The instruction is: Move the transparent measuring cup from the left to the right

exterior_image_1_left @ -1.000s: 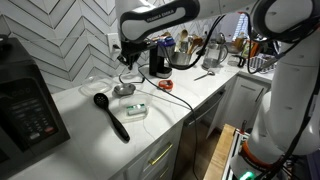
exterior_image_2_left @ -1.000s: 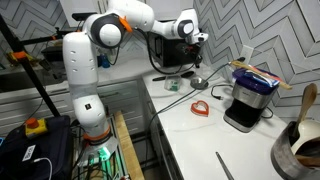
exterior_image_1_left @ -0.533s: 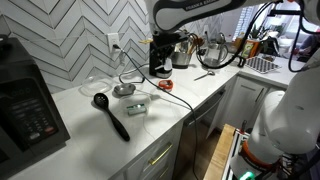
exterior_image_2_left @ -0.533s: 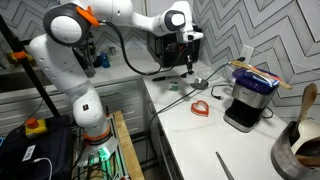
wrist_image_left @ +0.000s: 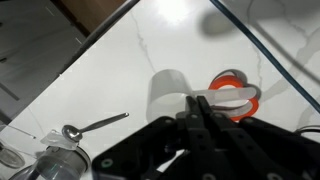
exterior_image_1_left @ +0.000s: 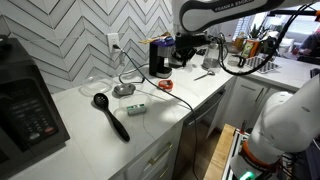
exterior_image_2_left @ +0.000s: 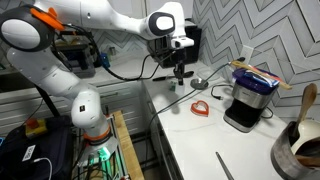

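Note:
The transparent measuring cup (exterior_image_1_left: 136, 108) is in my gripper, held by its handle above the white counter. In the wrist view the cup (wrist_image_left: 168, 90) is at my fingertips, its handle stretching over a red ring (wrist_image_left: 240, 92). It shows faintly in an exterior view (exterior_image_2_left: 180, 104). My gripper (exterior_image_2_left: 180, 78) hangs above the counter, pointing down, with its fingers (wrist_image_left: 200, 108) closed on the cup's handle. It holds the cup well above the counter.
A black ladle (exterior_image_1_left: 110, 112) and a small metal cup (exterior_image_1_left: 123, 90) lie on the counter. A microwave (exterior_image_1_left: 25, 105) stands at one end and a coffee maker (exterior_image_2_left: 248, 95) near the red ring (exterior_image_2_left: 200, 107). A spoon (wrist_image_left: 95, 125) lies on the counter.
My arm has swung away from above the metal cup, towards the coffee-maker end of the counter. The measuring cup has moved with it.

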`<state>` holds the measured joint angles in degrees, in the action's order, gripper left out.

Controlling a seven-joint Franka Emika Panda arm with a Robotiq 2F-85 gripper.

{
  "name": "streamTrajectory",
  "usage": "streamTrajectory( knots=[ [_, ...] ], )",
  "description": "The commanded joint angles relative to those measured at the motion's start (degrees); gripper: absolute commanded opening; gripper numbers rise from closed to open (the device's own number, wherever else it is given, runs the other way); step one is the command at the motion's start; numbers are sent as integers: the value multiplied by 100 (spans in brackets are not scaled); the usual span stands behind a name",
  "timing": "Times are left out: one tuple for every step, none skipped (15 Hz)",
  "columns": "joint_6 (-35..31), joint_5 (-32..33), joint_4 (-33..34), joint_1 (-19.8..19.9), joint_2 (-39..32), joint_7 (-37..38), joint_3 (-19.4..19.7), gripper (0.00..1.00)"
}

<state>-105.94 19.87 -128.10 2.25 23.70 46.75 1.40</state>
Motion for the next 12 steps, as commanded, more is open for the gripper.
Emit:
streamTrajectory(
  knots=[
    [6,24,65,310,-87,4,-104,1],
    [96,151,85,418,-105,-303,37,1],
    [94,291,28,534,-45,-754,207,1],
    [-139,368,-143,673,72,-1347,468,1],
    [-225,401,-199,720,112,-1749,689,1],
    [-187,470,-172,983,110,-2091,779,1],
    [-243,479,-141,1149,83,-2468,992,1],
    [-305,427,-71,1310,44,-2875,1235,1],
    [-392,279,9,1449,-17,-3256,1494,1],
    [-500,151,111,1585,-112,-3611,1750,1],
    [-594,-64,222,1662,-199,-3930,1978,1],
    [-642,-336,321,1710,-282,-4166,2169,1]
  ],
)
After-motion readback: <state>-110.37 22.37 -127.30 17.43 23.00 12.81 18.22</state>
